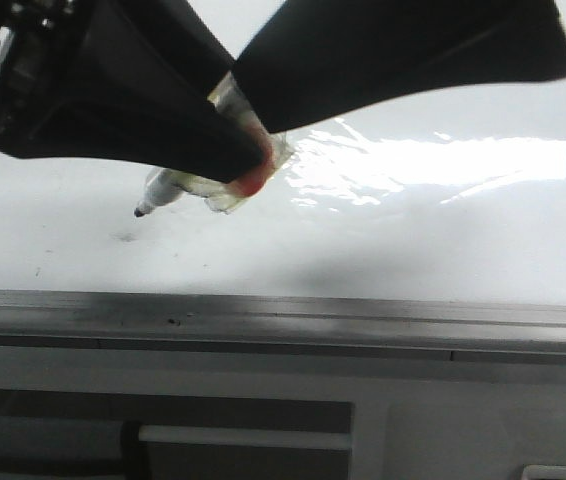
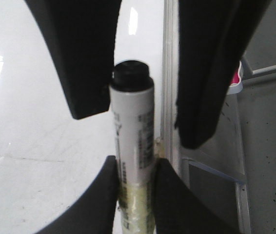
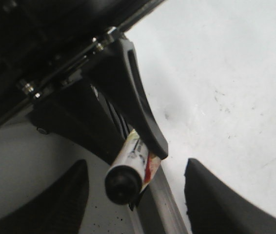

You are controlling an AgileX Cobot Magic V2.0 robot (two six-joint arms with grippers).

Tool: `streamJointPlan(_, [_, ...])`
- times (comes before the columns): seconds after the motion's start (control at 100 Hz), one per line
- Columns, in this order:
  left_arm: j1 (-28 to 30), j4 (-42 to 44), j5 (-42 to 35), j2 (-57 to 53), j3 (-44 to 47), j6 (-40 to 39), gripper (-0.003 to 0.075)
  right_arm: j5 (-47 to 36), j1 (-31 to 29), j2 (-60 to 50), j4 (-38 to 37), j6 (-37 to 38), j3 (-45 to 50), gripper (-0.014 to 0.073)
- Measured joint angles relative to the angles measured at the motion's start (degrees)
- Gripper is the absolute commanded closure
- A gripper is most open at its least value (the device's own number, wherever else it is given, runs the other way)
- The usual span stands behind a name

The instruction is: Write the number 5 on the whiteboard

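Left gripper [image 2: 135, 168] jaws clenched on marker [image 1: 178, 187], tip slanting down toward whiteboard [image 1: 413, 240], seemingly just above it. Right jaws spread, empty. No 5 visible.

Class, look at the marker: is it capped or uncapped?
Uncapped: the marker, clamped in the left end effector, shows its bare dark tip pointing down at the whiteboard.

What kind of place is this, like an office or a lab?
Probably a lab or test bench, though little of the room shows. A whiteboard with a metal edge rail lies flat, and the left gripper holds a marker over it.
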Motion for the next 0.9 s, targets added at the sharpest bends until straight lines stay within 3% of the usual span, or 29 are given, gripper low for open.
streamJointPlan(0.28, [0.00,-0.14,0.00,0.00,0.00,0.00,0.0741,-1.01,0.00,3.07,0.75,0.00,0.00,0.0214])
streamJointPlan(0.6, [0.00,-0.16,-0.17,0.00,0.00,0.00,0.0740,-1.01,0.00,3.43,2.13,0.00,0.00,0.0472])
streamJointPlan(0.9, [0.00,-0.36,-0.40,0.00,0.00,0.00,0.0741,-0.82,0.00,3.43,2.97,0.00,0.00,0.0454])
